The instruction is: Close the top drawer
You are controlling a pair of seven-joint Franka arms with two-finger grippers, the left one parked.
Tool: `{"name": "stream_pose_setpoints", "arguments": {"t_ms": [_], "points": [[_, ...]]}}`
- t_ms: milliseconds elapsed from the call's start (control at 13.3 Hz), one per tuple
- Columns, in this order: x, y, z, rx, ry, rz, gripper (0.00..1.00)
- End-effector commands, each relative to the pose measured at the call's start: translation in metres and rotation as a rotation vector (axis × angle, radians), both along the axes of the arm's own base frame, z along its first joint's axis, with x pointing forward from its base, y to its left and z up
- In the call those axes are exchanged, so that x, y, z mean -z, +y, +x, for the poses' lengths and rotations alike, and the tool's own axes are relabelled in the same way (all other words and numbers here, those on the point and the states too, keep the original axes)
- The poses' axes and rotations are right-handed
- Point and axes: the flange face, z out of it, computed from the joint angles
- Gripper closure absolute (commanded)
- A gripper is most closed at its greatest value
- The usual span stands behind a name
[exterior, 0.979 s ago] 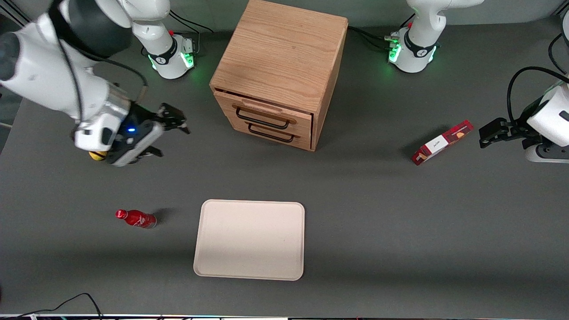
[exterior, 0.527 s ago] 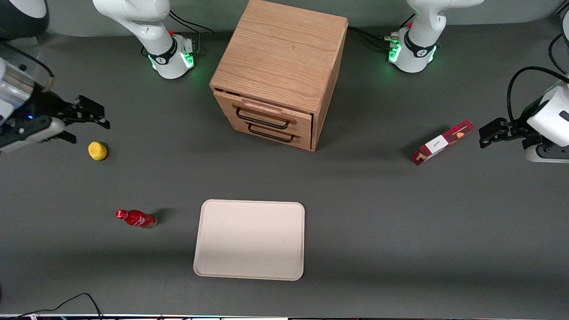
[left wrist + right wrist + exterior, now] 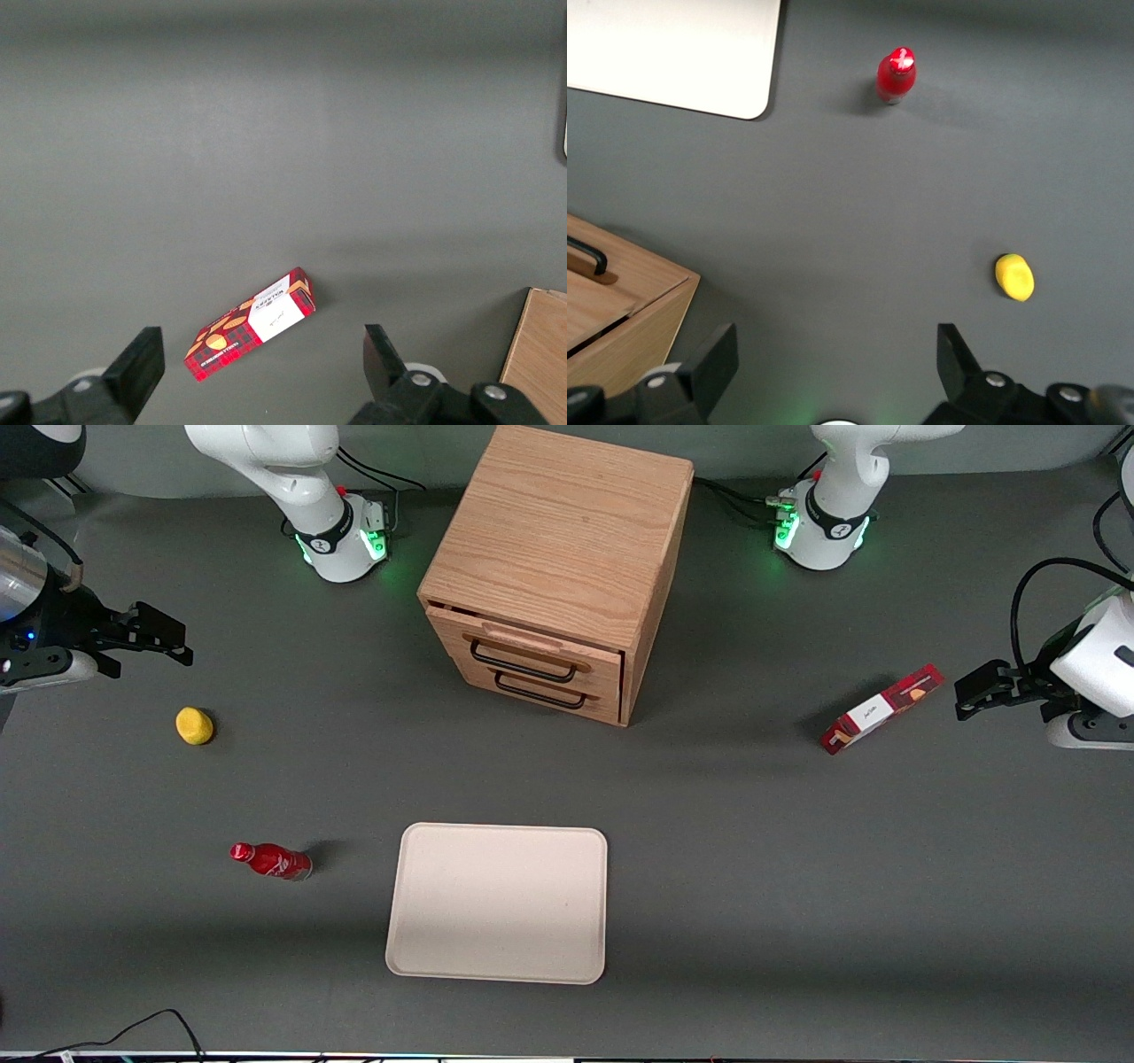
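Note:
The oak cabinet (image 3: 567,540) stands at the middle of the table, farther from the front camera than the tray. Its top drawer (image 3: 532,646) carries a black wire handle (image 3: 523,664) under a pale wooden strip. The drawer front sits almost flush, with a thin dark gap under the cabinet top. My gripper (image 3: 177,645) hovers well away from the cabinet, toward the working arm's end of the table, open and empty. In the right wrist view its fingers (image 3: 713,359) frame bare table, and a corner of the cabinet (image 3: 647,310) shows.
A yellow fruit (image 3: 194,725) (image 3: 1014,276) lies just nearer the front camera than my gripper. A red bottle (image 3: 270,861) (image 3: 897,74) stands beside a beige tray (image 3: 498,903). A red box (image 3: 880,708) (image 3: 251,323) lies toward the parked arm's end.
My gripper has pulled away from the cabinet toward the working arm's end of the table, uncovering the yellow fruit. The drawer front looks the same throughout.

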Motion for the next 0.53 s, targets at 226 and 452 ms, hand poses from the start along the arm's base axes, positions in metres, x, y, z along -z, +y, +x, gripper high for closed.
{"name": "stream_pose_setpoints", "arguments": {"t_ms": [226,452], "points": [[-0.009,0.0029,-0.0059,0.119,-0.053,-0.03,0.0],[-0.0088,0.0024,-0.0061,0.124,-0.052,-0.027,0.0]]}}
